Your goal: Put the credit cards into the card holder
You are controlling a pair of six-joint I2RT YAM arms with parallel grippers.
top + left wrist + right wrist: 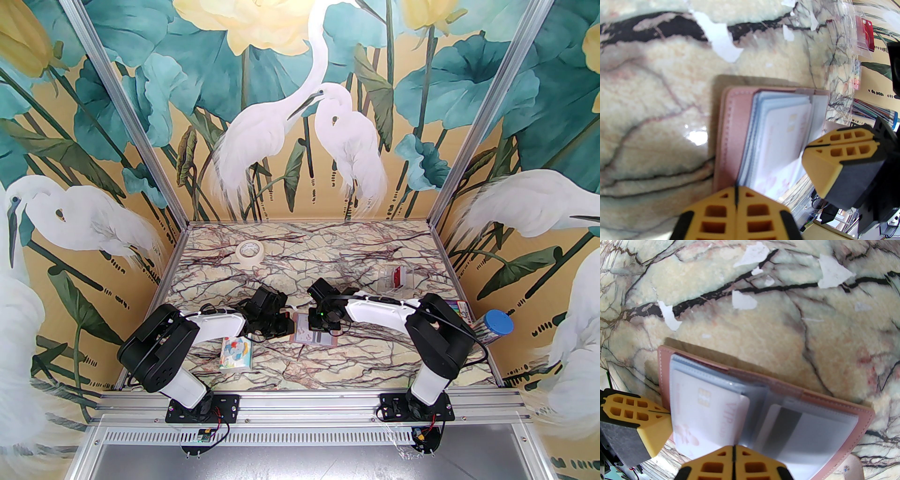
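The right fingers (752, 465), pressed together, sit at the near edge of the open card holder (811, 401) on the tabletop (764, 333), left fingers (754, 211) likewise closed at its end, and the white card (705, 408) in its floppy sleeve (806, 427) looks light, stiff and slick, best pinched by an exposed edge.

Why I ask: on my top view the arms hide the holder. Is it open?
Observer: Yes. The holder lies open on the table, its clear sleeves fanned up.
Operator: Any card in it yet?
Observer: A white card with a gold chip and VIP lettering lies among the sleeves of one page.
Operator: What is the right arm doing there?
Observer: The right pincer is shut, its tip at that card's edge; whether it pinches anything I cannot tell.
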